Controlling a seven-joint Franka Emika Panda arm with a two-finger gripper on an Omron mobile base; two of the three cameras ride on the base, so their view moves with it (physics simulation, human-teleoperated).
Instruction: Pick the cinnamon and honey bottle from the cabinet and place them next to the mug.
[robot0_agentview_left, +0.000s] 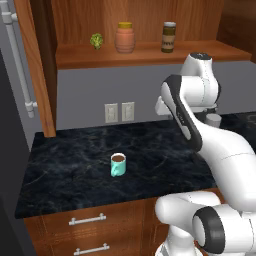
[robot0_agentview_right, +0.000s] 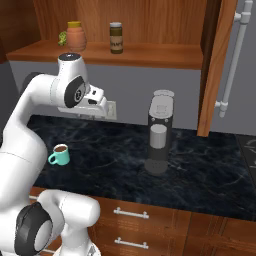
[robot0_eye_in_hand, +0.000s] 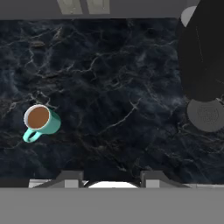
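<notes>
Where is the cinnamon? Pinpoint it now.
The cinnamon stands upright on the cabinet shelf, right of the honey bottle in both base views, apart from it.

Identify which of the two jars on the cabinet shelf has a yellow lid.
The honey bottle: squat, ribbed, orange, left of the slim dark cinnamon, whose lid is pale grey.

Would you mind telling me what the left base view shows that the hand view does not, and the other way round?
Left base view alone: the cabinet shelf carrying the honey bottle, the cinnamon and a small green item, plus the drawers under the counter. Hand view alone: the coffee machine with its round drip tray, seen from above, and the gripper fingertips. Shared: the teal mug of brown liquid, the dark marble counter and the wall outlets.
</notes>
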